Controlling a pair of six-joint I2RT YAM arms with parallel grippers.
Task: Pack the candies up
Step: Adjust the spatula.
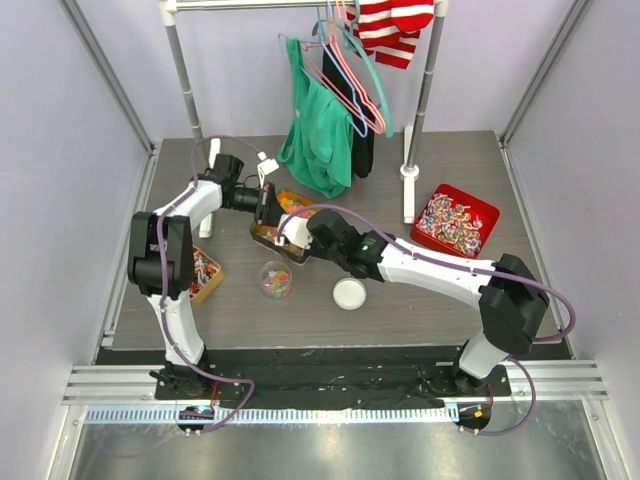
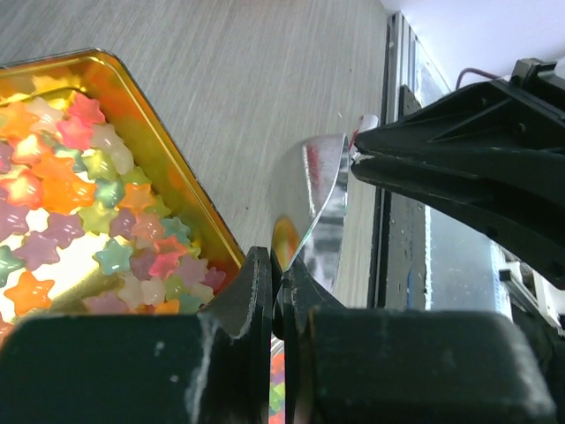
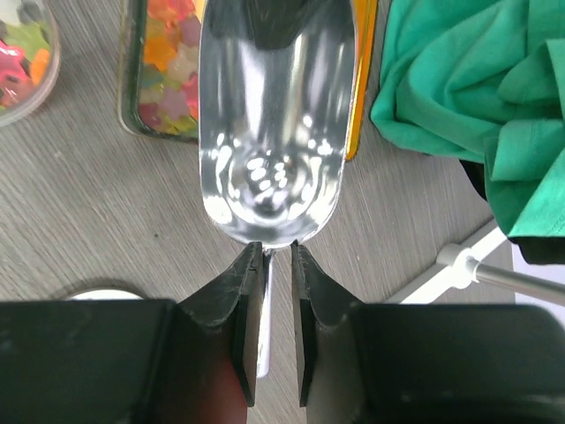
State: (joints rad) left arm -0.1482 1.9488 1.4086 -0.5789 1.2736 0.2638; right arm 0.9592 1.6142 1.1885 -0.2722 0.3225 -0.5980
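Note:
The candies are tiny star pieces in orange, yellow, green and pink, lying in a gold tin at mid table. More of them fill a clear cup. A shiny metal scoop hangs empty over the tin's edge. My left gripper is shut on the scoop's front rim. My right gripper stands around the scoop's thin handle. The handle touches only its left finger, with a gap on the right. In the top view the two grippers meet over the tin.
A white lid lies right of the cup. A red tray of wrapped candies sits at the right, a smaller gold tin at the left. Green cloth hangs from a rack just behind the tin, with the rack foot beside it.

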